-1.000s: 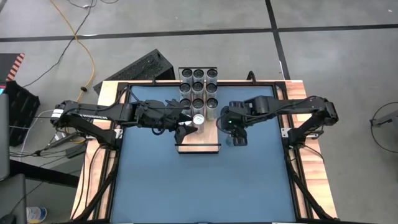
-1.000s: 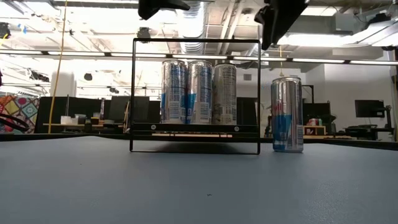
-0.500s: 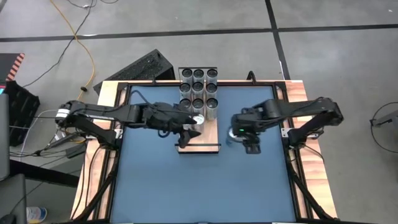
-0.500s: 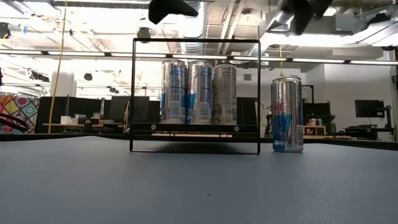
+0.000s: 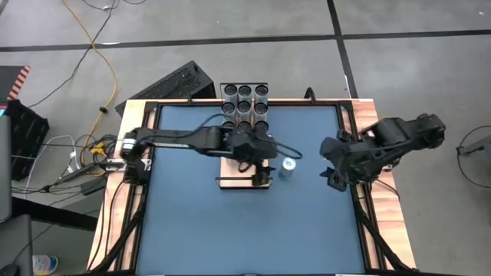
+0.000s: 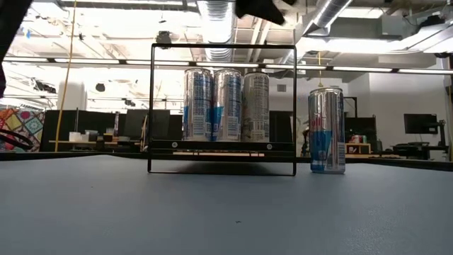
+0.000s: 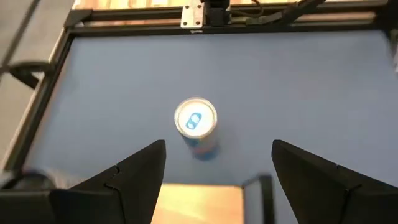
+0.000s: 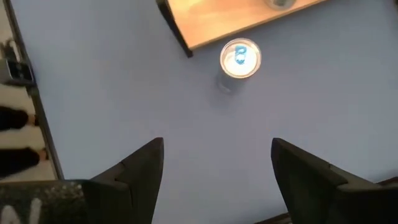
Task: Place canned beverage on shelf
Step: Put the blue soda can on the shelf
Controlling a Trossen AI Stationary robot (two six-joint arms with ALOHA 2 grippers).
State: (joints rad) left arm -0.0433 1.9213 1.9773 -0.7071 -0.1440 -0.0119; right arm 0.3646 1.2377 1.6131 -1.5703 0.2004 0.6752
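A: Where is the silver-and-blue beverage can (image 5: 288,165)?

B: Upright on the blue table (image 5: 230,222), just beside the light-wood shelf (image 5: 234,175). My left gripper (image 5: 261,176) is nearer, released; right gripper (image 5: 335,178) released, well apart.

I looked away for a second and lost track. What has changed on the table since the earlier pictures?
The right gripper left the lone can standing on the blue table beside the shelf and pulled back to the right edge, open. The left gripper swung across the shelf toward that can, open. The can and the cans on the shelf stayed put.
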